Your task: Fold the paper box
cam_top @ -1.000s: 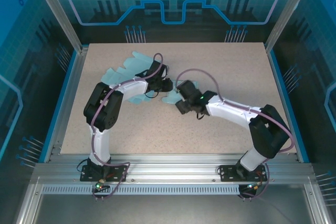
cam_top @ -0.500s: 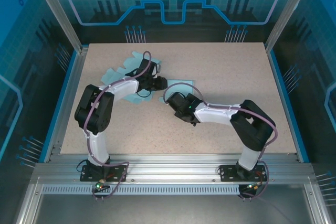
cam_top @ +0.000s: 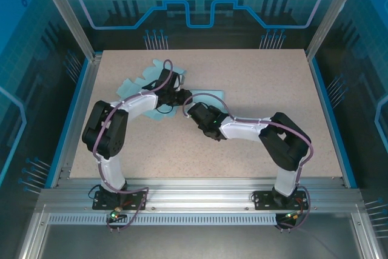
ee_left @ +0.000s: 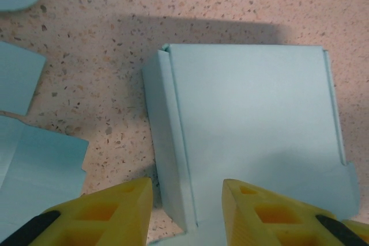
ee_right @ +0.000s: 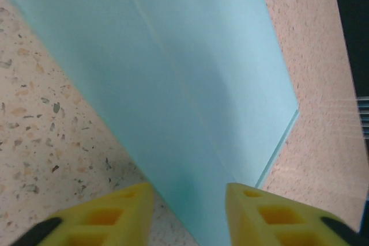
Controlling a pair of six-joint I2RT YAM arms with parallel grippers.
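Moved since a second ago: right arm swung leftward across the table [cam_top: 273, 77], its wrist now close beside the left one; left arm's elbow dropped outward and its wrist pushed further over the sheet. Item: paper box [cam_top: 138, 79], pale blue, near the centre of the table, mostly folded up with its side walls standing; flat blanks lie to its left. Left gripper [cam_top: 180, 97]: in the left wrist view its jaws stand apart, left gripper [ee_left: 187, 189] straddling the narrow standing side wall [ee_left: 167, 142] of the box; bare table shows beside the left fingertip, so nothing is clamped. Right gripper [cam_top: 190, 112]: in the right wrist view its jaws are also parted, right gripper [ee_right: 187, 191] set over a tilted panel [ee_right: 173, 73]; contact with the paper cannot be told. Step in hand, as judged: closing the last flap, folding mostly done. Next move calls for closing the last flap while the other arm steadies the panel; thin paper may slide or buckle.
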